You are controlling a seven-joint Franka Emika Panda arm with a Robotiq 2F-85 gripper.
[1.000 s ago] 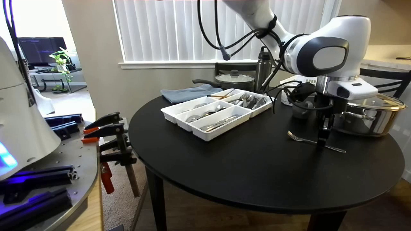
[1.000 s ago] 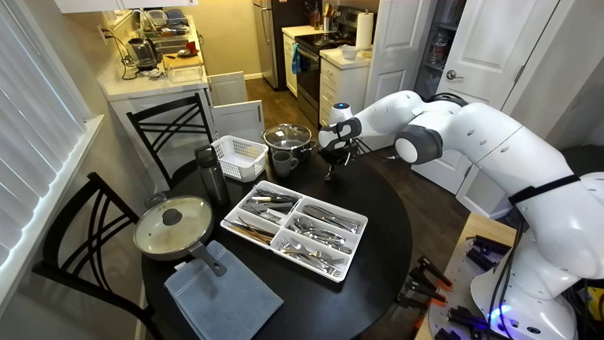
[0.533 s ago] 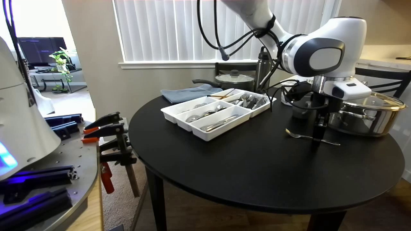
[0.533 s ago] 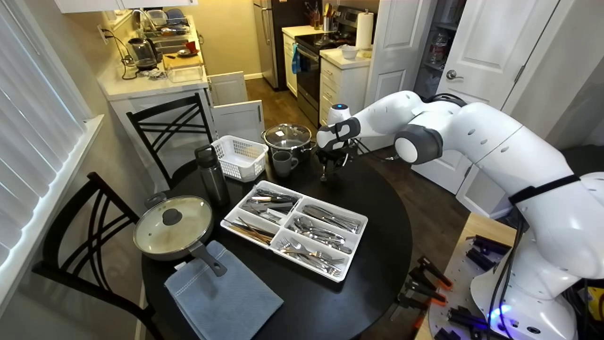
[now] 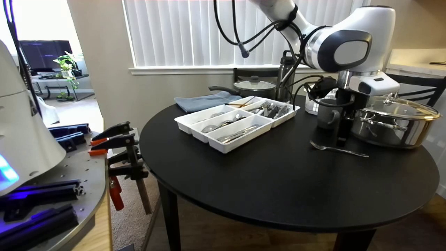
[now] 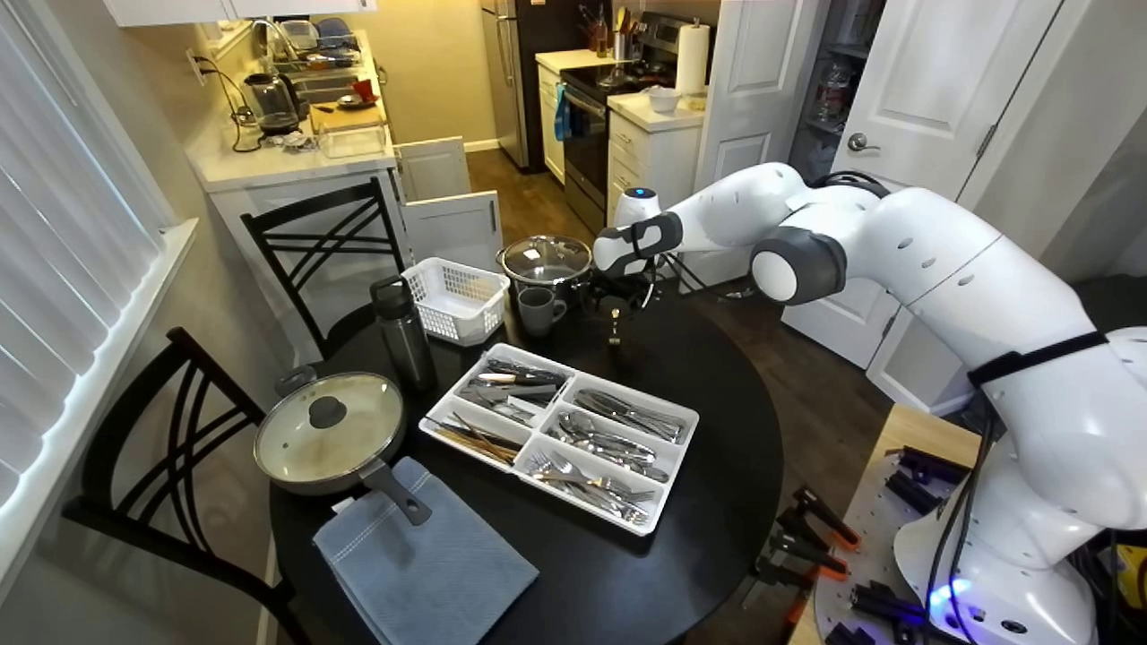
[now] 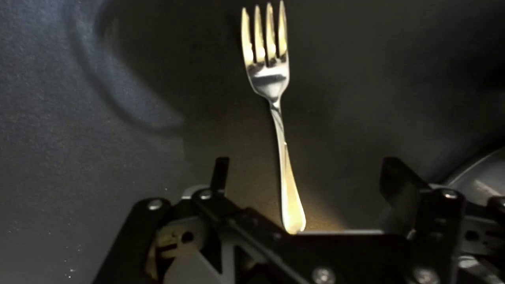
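Hanging w/ jaws spread wide at the bottom of the wrist view, the gripper is near the fork, which lies loose on the black table at upper ctr. of that frame, tines toward the top edge. Farther out, in an exterior view, the grey mug & the lidded steel pot stand at R, near the gripper; the white cutlery tray lies at ctr.
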